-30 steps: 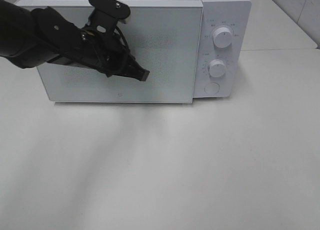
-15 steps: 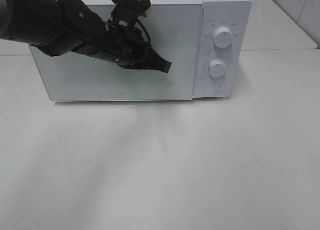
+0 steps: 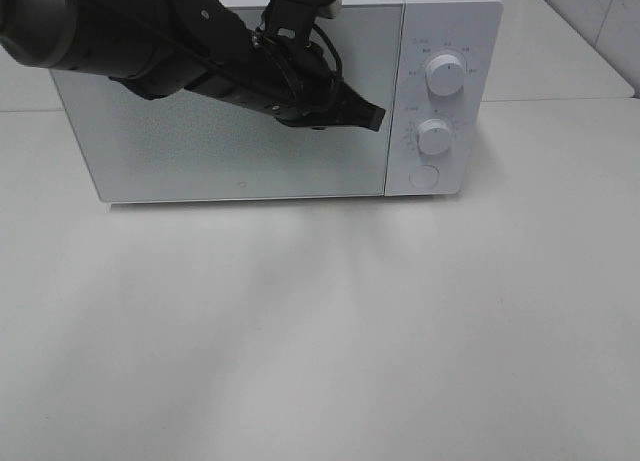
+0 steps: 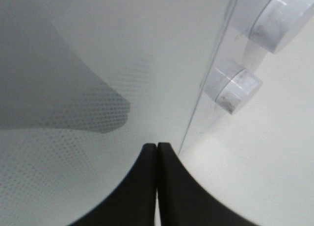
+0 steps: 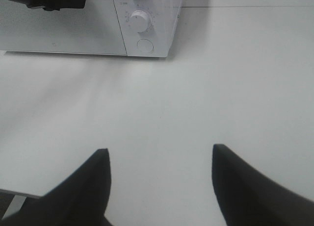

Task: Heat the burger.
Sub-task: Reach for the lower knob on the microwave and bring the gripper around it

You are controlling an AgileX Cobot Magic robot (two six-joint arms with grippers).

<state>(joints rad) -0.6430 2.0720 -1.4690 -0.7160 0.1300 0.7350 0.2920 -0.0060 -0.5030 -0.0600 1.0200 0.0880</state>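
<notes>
**Microwave shut, burger out of sight**

Above the table's [image 3: 320,331] near edge the right gripper [image 5: 159,148] hangs with fingers wide apart. At the far edge the left gripper [image 3: 374,117], fingers pressed together, points at the white microwave's [image 3: 472,41] closed door [image 3: 150,151] beside the dials [image 3: 436,137]. The burger's look and place cannot be told.

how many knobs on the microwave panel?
2. Both on the control panel: upper knob, lower knob directly beneath. Round button below isn't a knob.
</notes>
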